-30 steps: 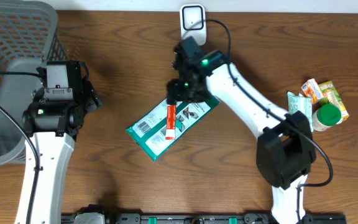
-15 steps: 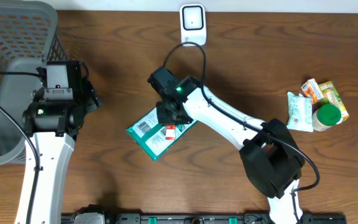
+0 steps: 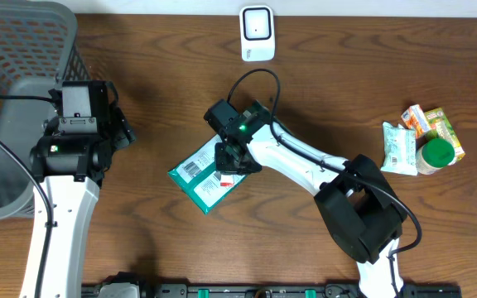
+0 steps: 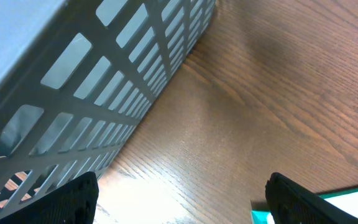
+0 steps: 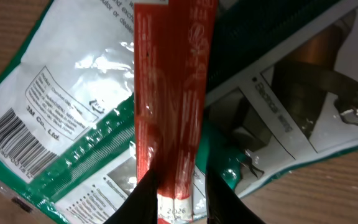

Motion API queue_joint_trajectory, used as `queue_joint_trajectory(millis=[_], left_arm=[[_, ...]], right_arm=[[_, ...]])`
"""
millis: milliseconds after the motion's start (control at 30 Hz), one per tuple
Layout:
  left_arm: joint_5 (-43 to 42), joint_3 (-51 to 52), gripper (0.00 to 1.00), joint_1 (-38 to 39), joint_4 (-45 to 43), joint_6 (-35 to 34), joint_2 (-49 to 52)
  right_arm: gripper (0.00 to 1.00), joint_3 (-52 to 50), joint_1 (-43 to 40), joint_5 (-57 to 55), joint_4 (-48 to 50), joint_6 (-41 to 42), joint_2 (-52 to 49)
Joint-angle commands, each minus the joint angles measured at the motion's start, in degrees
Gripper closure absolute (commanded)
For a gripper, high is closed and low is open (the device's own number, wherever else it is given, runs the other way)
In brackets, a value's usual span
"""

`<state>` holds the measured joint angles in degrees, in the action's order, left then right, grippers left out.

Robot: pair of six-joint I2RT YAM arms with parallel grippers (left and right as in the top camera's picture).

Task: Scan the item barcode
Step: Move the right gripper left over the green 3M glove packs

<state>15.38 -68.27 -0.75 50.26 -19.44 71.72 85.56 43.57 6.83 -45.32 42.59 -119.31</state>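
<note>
At the far left stands a grey plastic basket (image 3: 13,79) with an open lattice wall, its rectangular holes seen close up in the left wrist view (image 4: 104,87). Just beside it the left gripper (image 4: 185,205) hangs over the brown wood-grain table (image 3: 346,66), its two black fingers spread wide with only bare wood between them, holding nothing. Nearer the middle of the table lies the green packet (image 3: 199,180), a flat rectangular pouch of glossy, crinkled film set at a slant, with a white printed panel and a black barcode (image 5: 11,134) facing up near its left end. Along its top runs a narrow, shiny red strip (image 5: 169,93); whether it belongs to the packet or merely lies on it cannot be told. The right gripper (image 5: 182,199) is down on the packet, its dark fingers (image 5: 145,199) part open at the red strip, not yet pinching it. Beyond the packet, at the table's far edge, sits a small white scanner (image 3: 256,33) with rounded corners, well apart from the packet. At the far right a cluster rests together: a white-and-green pouch (image 3: 398,149), two small yellow-and-orange cartons (image 3: 416,118) and a round green-lidded jar (image 3: 436,154).
</note>
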Motion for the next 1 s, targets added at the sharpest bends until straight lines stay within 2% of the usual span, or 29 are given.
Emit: queue_joint_trajectory(millis=[0,533,733,833,900,967], left_arm=[[0.7,-0.6,0.13,-0.3,0.1,0.5,-0.2],[0.7,-0.6,0.13,-0.3,0.1,0.5,-0.2],[0.7,-0.6,0.13,-0.3,0.1,0.5,-0.2],[0.7,-0.6,0.13,-0.3,0.1,0.5,-0.2],[0.7,-0.6,0.13,-0.3,0.1,0.5,-0.2],[0.7,-0.6,0.13,-0.3,0.1,0.5,-0.2]], right_arm=[[0.79,-1.0,-0.1,0.1,1.2,2.7,-0.1],[0.81,-1.6,0.1,-0.6,2.3,5.9,-0.1],[0.8,-4.9,0.8,-0.6,6.1,6.7,-0.1],[0.86,-5.4,1.2,-0.8,6.1,6.6,-0.1],[0.99,-5.4,1.2,-0.7,6.1,5.9,0.0],[0.99,-5.0,1.0,-0.8,5.8,3.1,0.4]])
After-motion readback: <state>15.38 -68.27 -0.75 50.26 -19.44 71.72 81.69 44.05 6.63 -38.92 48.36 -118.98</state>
